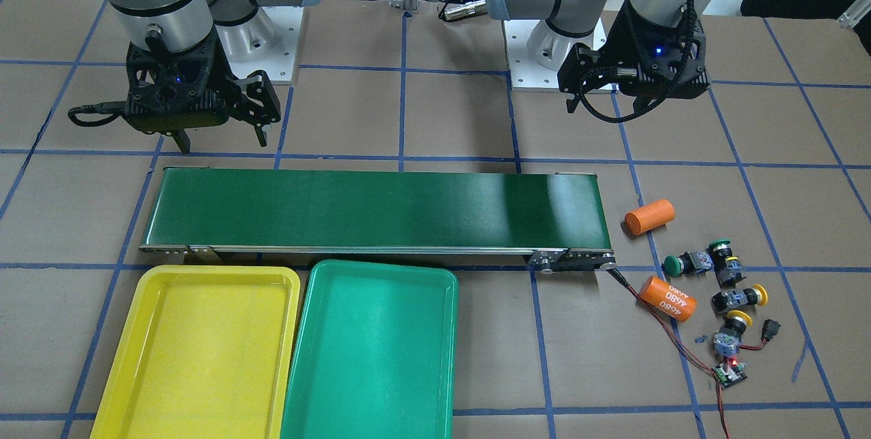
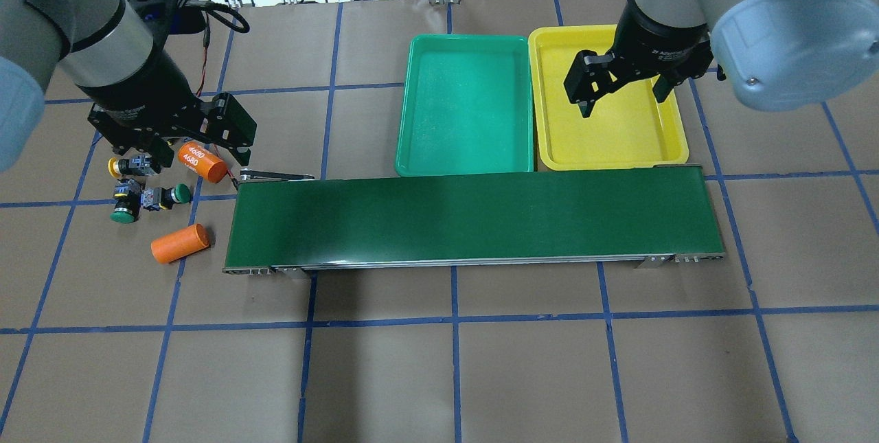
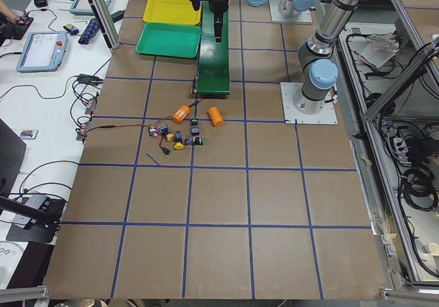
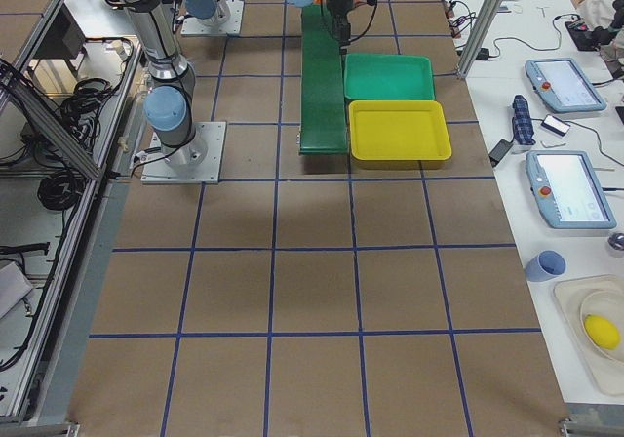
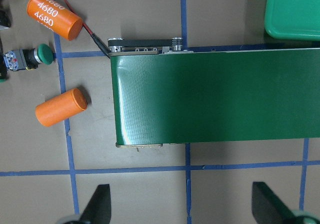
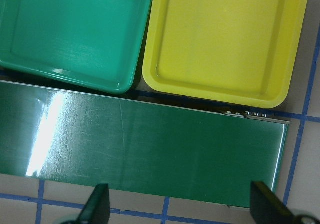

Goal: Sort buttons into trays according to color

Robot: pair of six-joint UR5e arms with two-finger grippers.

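The belt [image 2: 467, 220] runs left to right, with the green tray [image 2: 467, 106] and yellow tray [image 2: 676, 148] side by side beyond it. My right gripper [image 1: 222, 143] hangs wide open, holding nothing, high near its right end. My left gripper [image 5: 182, 206] does likewise near its left end. The buttons [image 1: 738, 299] lie on the table left of that.

Table [image 1: 435, 112] carries conveyor belt [image 1: 374, 207]; yellow tray [image 1: 197, 350]; green tray [image 1: 371, 350]; 4 buttons [image 1: 686, 263]; 2 orange cylinders [image 1: 650, 216].
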